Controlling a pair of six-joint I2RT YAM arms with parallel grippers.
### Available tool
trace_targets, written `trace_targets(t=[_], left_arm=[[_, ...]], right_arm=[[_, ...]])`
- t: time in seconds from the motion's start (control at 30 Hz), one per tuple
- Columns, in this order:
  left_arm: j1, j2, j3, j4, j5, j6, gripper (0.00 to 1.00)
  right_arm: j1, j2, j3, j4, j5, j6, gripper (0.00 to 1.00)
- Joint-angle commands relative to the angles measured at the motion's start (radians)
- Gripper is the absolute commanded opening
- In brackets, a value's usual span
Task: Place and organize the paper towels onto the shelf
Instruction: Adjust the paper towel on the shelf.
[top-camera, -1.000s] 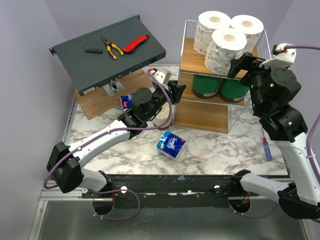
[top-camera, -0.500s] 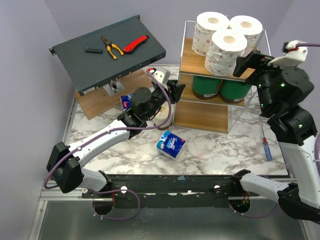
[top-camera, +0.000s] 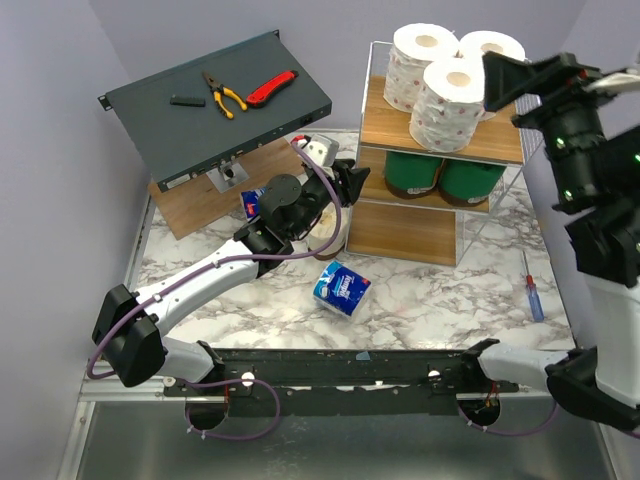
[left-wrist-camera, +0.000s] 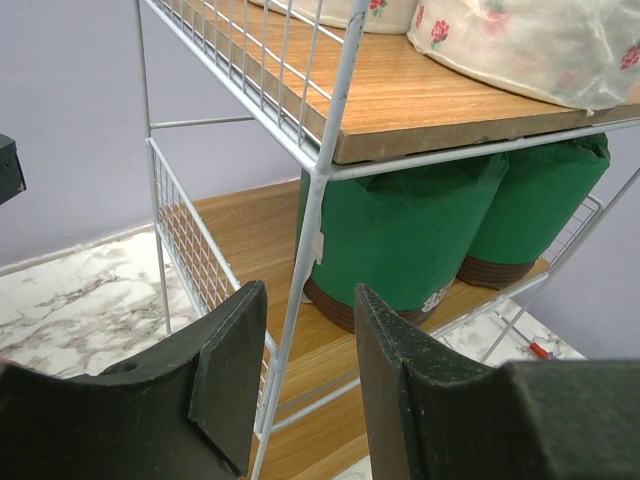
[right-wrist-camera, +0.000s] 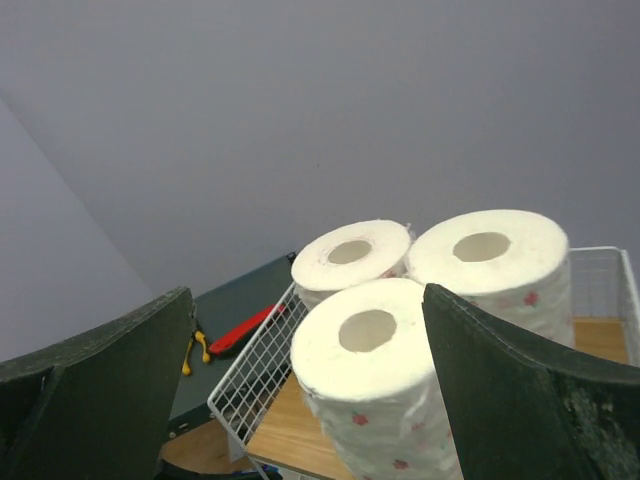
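The white wire shelf (top-camera: 440, 140) holds three white pink-printed paper towel rolls (top-camera: 455, 100) on its top board and two green-wrapped rolls (top-camera: 412, 172) on the middle one. A blue-and-white pack (top-camera: 341, 288) lies on the table and another (top-camera: 253, 203) sits behind my left arm. A cream roll (top-camera: 327, 238) is mostly hidden under that arm. My left gripper (top-camera: 352, 182) is open and empty at the shelf's left front post (left-wrist-camera: 315, 200), with the green rolls (left-wrist-camera: 400, 240) beyond. My right gripper (top-camera: 500, 85) is open and empty, raised above the top rolls (right-wrist-camera: 370, 370).
A slanted dark grey box (top-camera: 215, 105) at the back left carries pliers (top-camera: 224, 95) and a red knife (top-camera: 272, 88), with a flat wooden board (top-camera: 200, 200) under it. A screwdriver (top-camera: 533, 290) lies on the marble table to the right of the shelf.
My right arm has risen from beside the shelf's top tier to above the rolls, its gripper open. My left arm has barely moved.
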Motion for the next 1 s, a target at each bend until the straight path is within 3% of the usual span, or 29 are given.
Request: trace_targets(t=[0.0,0.13,0.23,0.97], left_arm=[[0.005,-0.022,-0.011,0.042,0.027,-0.012,0.43],[0.007,-0.014,-0.009,0.056,0.036,-0.014,0.43],[0.014,-0.013,-0.009,0.071,0.041,-0.014,0.43],[0.027,0.001,-0.012,0.084,0.07,-0.04,0.43]], right_arm=[[-0.004,0.176,0.099,0.06,-0.091,0.04,0.99],[-0.004,0.327,0.291,-0.016,-0.112,0.059,0.98],[-0.004,0.366,0.319,-0.024,-0.113,0.069,0.97],[-0.004,0.513,0.361,-0.075,-0.2,0.114,0.97]])
